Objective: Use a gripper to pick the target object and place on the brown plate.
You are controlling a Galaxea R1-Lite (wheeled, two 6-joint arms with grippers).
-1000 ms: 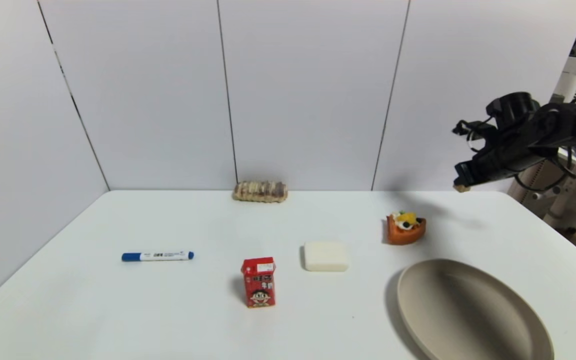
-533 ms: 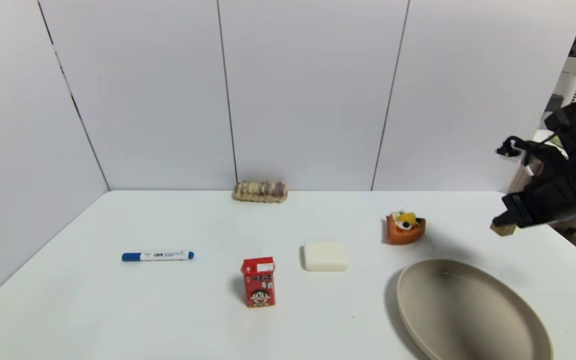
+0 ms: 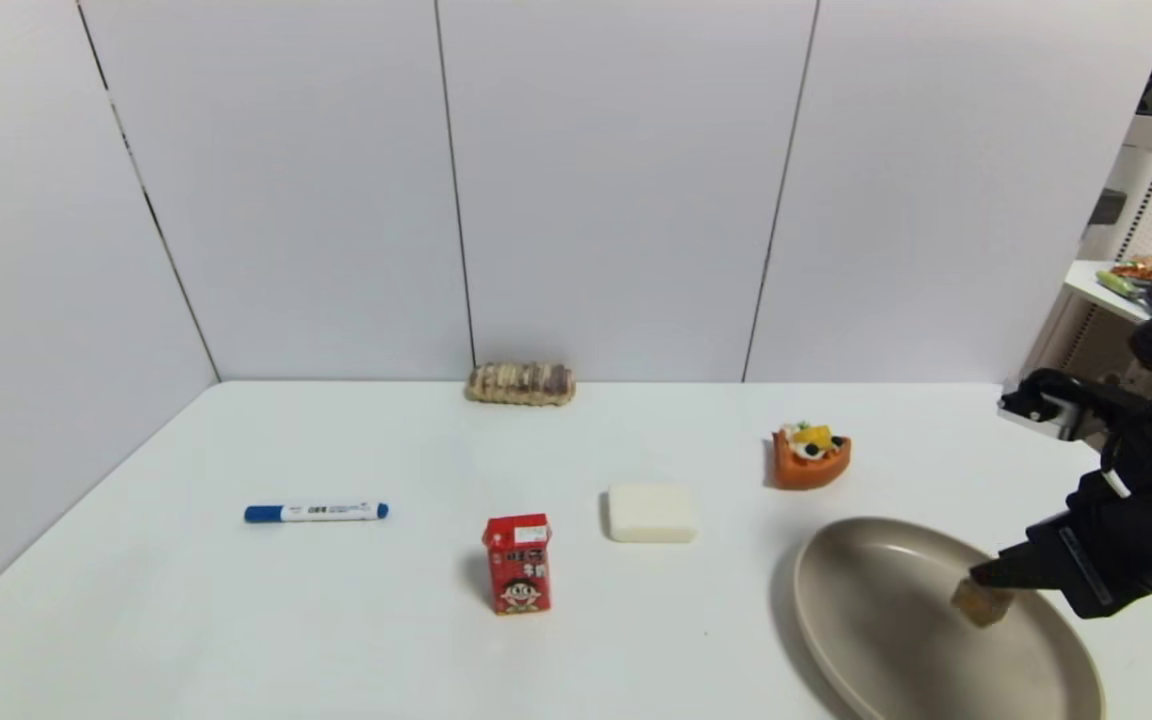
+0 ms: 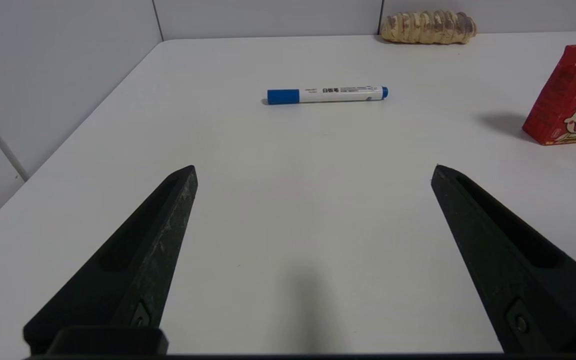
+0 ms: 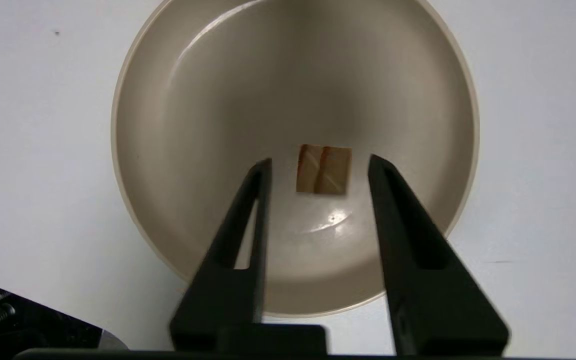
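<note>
My right claw (image 5: 318, 165) hangs spread over the plate (image 5: 138, 150), and the cube (image 5: 324, 169) is dropping free from its tips towards the plate. The placing looks nearly done; then I only need to pull away. My left claw (image 4: 313, 172) rests spread above the counter (image 4: 288, 210).

Surfaces and finishes on the table

The brown plate (image 5: 158, 125) looks smooth with a soft sheen and a bright glint near the tan cube (image 5: 323, 169), whose face is streaked. The right gripper's fingers (image 5: 408, 240) are matt black; the left gripper's fingers (image 4: 158, 235) are scuffed. The red carton (image 4: 568, 100) looks like printed glossy card, and the table (image 3: 236, 620) is smooth and white.
</note>
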